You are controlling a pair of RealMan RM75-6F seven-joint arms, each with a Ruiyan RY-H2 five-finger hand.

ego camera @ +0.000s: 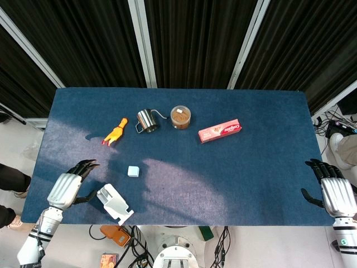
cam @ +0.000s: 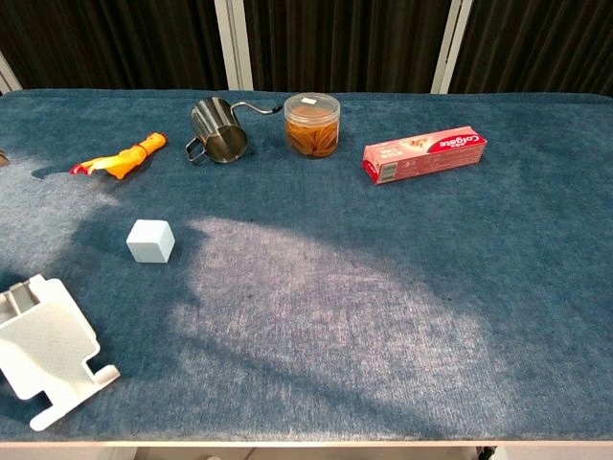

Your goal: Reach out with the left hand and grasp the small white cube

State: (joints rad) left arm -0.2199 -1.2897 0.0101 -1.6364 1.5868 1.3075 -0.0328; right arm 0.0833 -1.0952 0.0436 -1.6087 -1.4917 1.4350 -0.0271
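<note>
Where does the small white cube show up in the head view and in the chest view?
Head view: the white cube sits left of center, toward the near edge, below the rubber chicken.
Chest view: the white cube sits at the left, about mid-height, below the rubber chicken.
Shared landmark: the white stand lies nearer the robot than the cube, slightly left.

Left hand (ego camera: 68, 186) empty, fingers spread, right hand (ego camera: 334, 192) likewise

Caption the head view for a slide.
Left robot hand open over the table, short of the small white cube.
</note>
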